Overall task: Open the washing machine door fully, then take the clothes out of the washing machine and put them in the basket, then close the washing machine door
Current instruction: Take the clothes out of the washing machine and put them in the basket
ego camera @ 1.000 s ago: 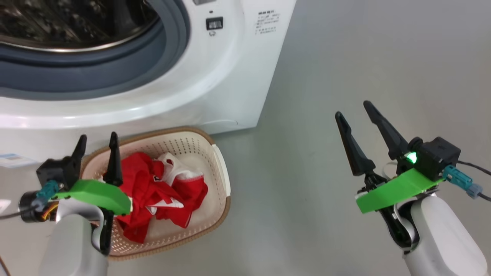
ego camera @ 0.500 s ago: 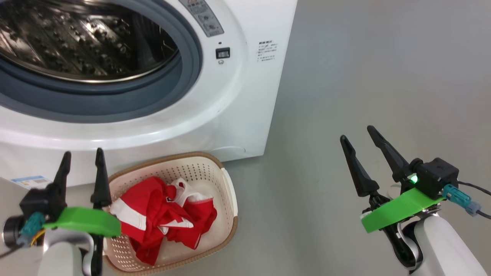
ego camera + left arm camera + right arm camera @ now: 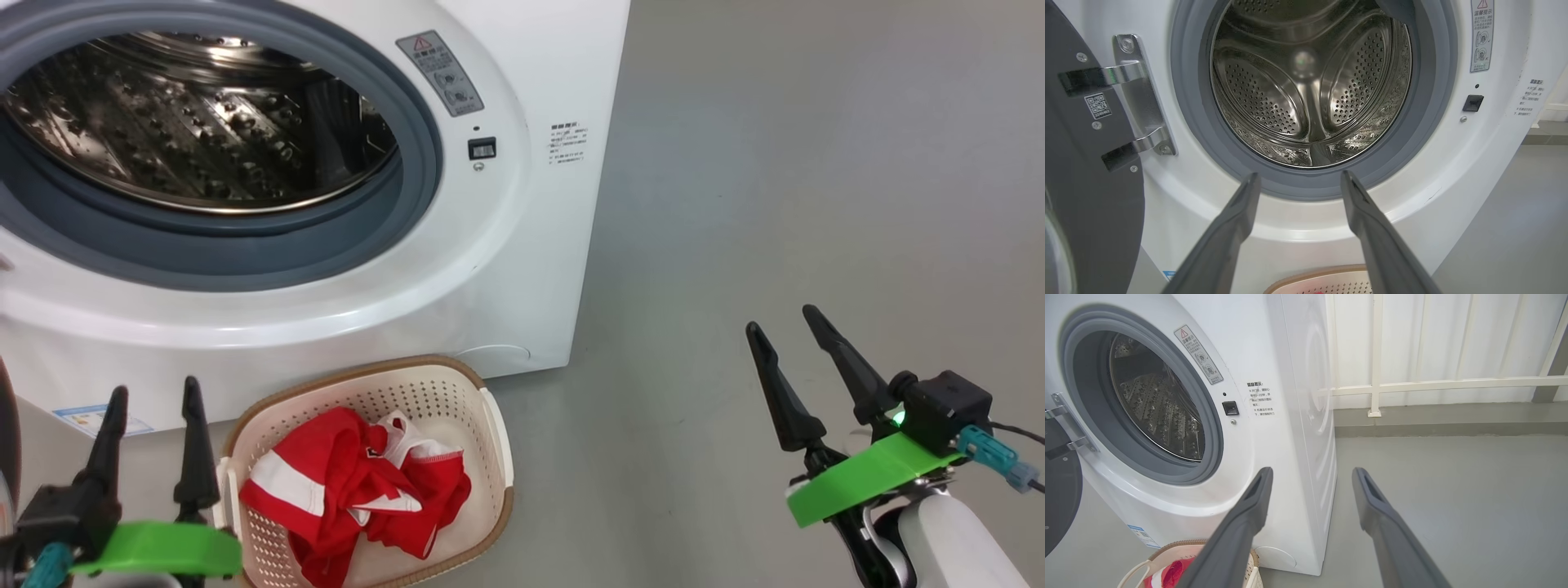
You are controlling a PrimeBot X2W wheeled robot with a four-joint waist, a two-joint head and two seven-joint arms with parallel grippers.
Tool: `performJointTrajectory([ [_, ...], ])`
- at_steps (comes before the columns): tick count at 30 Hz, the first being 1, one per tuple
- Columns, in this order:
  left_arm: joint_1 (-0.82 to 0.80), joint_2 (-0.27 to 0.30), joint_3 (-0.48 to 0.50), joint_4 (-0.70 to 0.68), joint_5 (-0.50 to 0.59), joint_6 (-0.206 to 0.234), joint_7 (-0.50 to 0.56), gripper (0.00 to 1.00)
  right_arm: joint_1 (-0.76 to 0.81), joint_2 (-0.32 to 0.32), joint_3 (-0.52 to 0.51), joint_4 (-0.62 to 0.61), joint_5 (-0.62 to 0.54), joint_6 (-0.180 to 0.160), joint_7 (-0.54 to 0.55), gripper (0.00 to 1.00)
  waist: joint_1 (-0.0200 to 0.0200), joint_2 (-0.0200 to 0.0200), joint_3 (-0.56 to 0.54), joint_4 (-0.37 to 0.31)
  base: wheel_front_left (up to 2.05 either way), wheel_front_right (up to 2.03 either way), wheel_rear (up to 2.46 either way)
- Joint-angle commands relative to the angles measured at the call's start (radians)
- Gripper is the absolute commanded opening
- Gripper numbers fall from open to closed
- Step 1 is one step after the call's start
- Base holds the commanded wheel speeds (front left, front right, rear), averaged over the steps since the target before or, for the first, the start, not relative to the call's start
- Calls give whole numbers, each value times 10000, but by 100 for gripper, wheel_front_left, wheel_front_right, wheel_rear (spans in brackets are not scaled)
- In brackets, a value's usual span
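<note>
floor (image 3: 775, 163): grey and smooth, spread over the right half of the head view; a white panelled wall with a pale rail (image 3: 1376, 355) is seen at the top right of the right wrist view.
left gripper (image 3: 155, 389): found at the lower left of the head view, fingers spread apart with nothing between them; its body is cut off by the bottom edge. In the left wrist view the fingers are pointed at the lower lip of the round opening.
right gripper (image 3: 780, 318): found at the lower right of the head view, fingers apart and nothing held, over bare floor, well apart from the machine.
clothes (image 3: 343, 482): red with white bands, heaped in the basket at the lower centre-left; the near end of the heap is cut off by the frame edge, and the number of garments cannot be told.
basket (image 3: 392, 398): set on the floor just in front of the washing machine, just beside the left gripper; its near end is cut off.
washing machine (image 3: 522, 269): placed at the upper left; its top and left side are cut off.
drum (image 3: 204, 131): perforated steel ringed by a grey seal (image 3: 245, 261); the upper part is cut off in the head and left wrist views.
washing machine door (image 3: 1090, 212): swung open at the left edge of the left wrist view, held by a metal hinge (image 3: 1139, 94); most of it is cut off, and its glass is reduced to a blurred sliver in the lower left corner.
warning label (image 3: 441, 73): its print cannot be read.
</note>
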Motion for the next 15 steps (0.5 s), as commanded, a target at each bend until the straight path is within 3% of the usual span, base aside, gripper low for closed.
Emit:
performJointTrajectory([
  [1, 75, 193, 354, -361, -11, 68, -53, 100, 98, -124, 101, -250, 78, 16, -120, 100, 0, 0, -39, 6, 0, 0, 0],
  [15, 1188, 167, 406, -1388, -397, 350, -53, 100, 378, -176, -156, -322, 49, 16, -120, 100, 0, 0, -133, 4, 0, 0, 0],
])
